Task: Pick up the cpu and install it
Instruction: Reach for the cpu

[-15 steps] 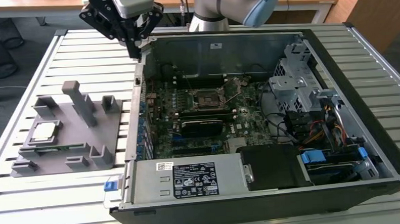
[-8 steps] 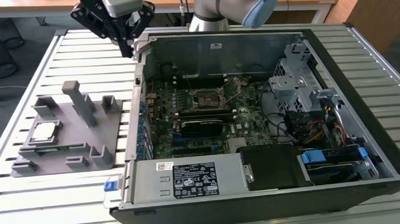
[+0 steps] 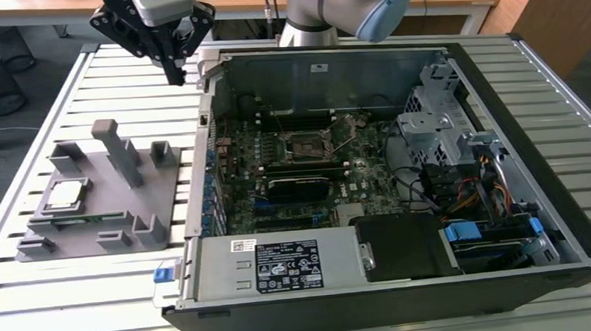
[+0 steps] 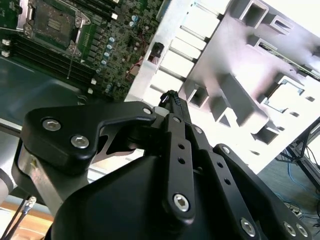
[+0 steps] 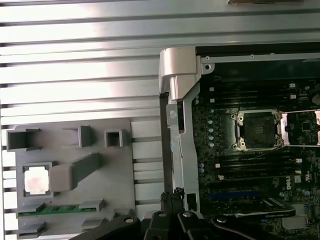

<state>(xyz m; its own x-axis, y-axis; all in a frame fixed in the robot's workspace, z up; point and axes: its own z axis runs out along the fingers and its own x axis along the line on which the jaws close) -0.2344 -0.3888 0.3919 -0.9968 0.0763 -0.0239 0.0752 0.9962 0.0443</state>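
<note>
The black gripper (image 3: pixel 178 73), fingertips pinched together and empty, hangs over the open computer case's metal side edge (image 3: pixel 206 102). It is well apart from the shiny silver square cpu (image 3: pixel 66 193) in the grey plastic fixture (image 3: pixel 128 218).

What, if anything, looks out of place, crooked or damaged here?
Nothing stands out. The cpu lies flat in its pocket on the tray, the socket is open and looks empty, and the gripper hangs shut, holding nothing.

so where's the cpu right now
The cpu sits in the grey fixture at the exterior view's left, beside the open computer case.
</note>
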